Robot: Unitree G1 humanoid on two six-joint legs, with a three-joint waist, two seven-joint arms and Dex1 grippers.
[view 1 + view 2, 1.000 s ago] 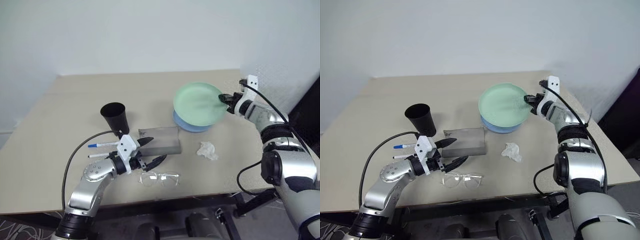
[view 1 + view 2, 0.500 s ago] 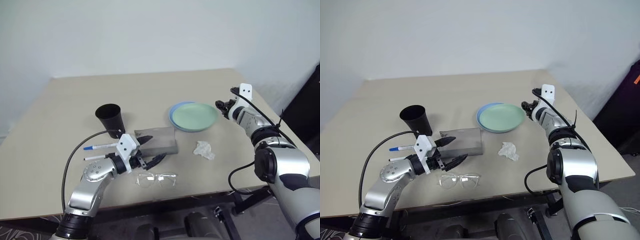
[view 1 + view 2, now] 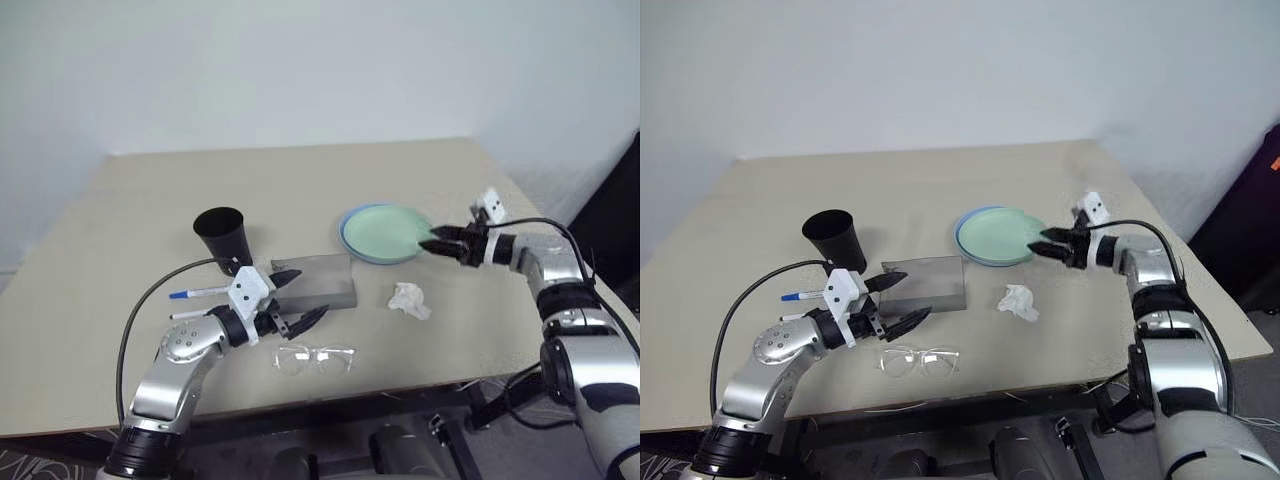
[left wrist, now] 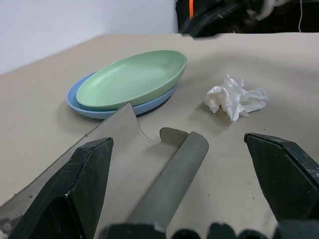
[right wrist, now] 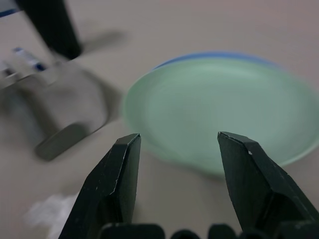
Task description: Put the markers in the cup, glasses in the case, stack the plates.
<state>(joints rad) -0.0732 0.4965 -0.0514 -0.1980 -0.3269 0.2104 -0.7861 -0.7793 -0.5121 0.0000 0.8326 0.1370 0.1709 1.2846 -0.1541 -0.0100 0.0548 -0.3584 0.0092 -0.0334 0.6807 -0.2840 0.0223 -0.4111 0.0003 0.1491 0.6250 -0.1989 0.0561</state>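
The mint green plate (image 3: pixel 385 232) lies stacked on the light blue plate (image 4: pixel 85 106), right of the table's middle. My right gripper (image 3: pixel 428 240) is open at the green plate's right rim with nothing between its fingers. The black cup (image 3: pixel 224 234) stands upright to the left. In front of it lies the grey case (image 3: pixel 322 280). My left gripper (image 3: pixel 308 293) is open at the case's left end and holds nothing. Two markers (image 3: pixel 200 292) lie left of that gripper. The clear glasses (image 3: pixel 315 357) rest near the table's front edge.
A crumpled white tissue (image 3: pixel 409 300) lies between the case and my right arm. The table's right edge (image 3: pixel 560 250) runs close under the right forearm. A black cable (image 3: pixel 150 300) loops from my left arm past the markers.
My right gripper let go of the green plate, which went from tilted up in its grip to lying flat on the blue one. That gripper opened and drew back. The left arm stayed put.
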